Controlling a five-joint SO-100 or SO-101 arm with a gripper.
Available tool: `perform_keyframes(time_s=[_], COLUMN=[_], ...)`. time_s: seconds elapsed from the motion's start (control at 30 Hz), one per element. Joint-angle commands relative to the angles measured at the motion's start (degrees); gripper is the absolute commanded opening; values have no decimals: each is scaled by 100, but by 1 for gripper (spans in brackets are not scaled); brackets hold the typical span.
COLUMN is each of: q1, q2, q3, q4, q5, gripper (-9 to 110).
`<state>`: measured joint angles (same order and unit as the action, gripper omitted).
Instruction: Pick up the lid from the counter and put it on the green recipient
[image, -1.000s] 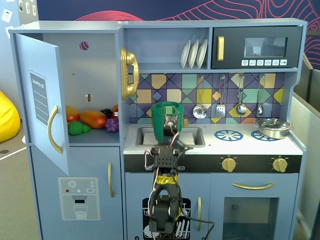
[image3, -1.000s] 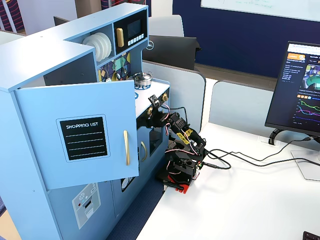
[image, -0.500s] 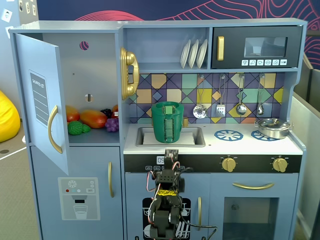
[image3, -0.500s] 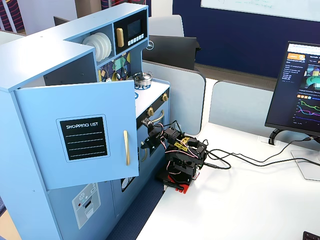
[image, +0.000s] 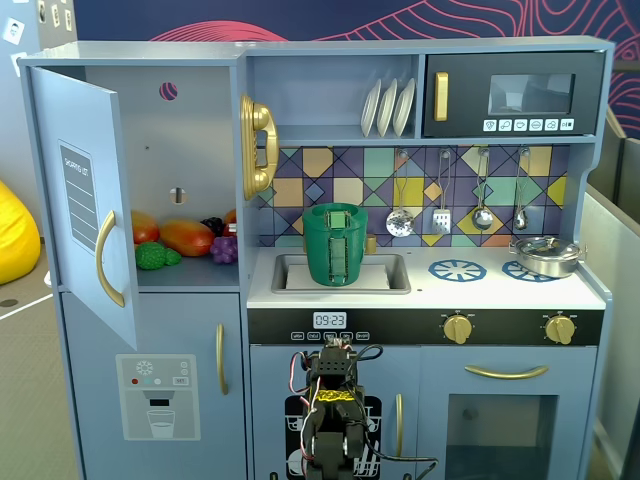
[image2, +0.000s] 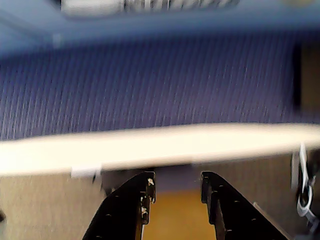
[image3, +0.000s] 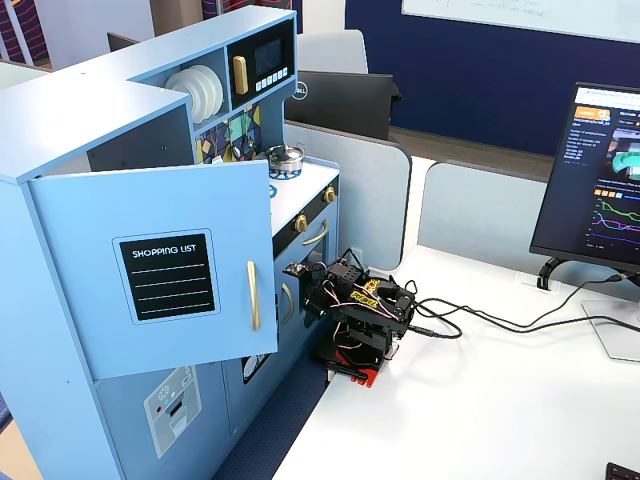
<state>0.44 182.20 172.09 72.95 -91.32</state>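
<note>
The green recipient (image: 335, 250) stands upright in the sink of the toy kitchen, its ribbed handle facing the fixed view. A paler green block (image: 338, 216) shows at its top rim, so the lid appears to lie on the pot; no lid shows on the counter. My arm (image: 335, 420) is folded low in front of the kitchen's lower doors, far below the pot; it also shows in the other fixed view (image3: 360, 320). In the blurred wrist view my gripper (image2: 177, 181) is open and empty, its black jaws apart over a tan surface.
A shiny silver pan with its lid (image: 545, 255) sits on the right burner, beside a printed burner ring (image: 457, 268). The fridge door (image: 85, 200) hangs open at the left, with toy fruit (image: 185, 238) inside. A monitor (image3: 600, 180) and cables (image3: 500, 320) are on the white desk.
</note>
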Motion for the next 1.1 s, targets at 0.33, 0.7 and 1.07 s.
perform_keyframes(time_s=[0.33,0.7,1.07], q1=[-88,-149,-149], q2=[-9,-9,-9], q3=[-44,-44,-44], q4=[1485,1485,1485], q5=[501,492,492], gripper=[2,2,2])
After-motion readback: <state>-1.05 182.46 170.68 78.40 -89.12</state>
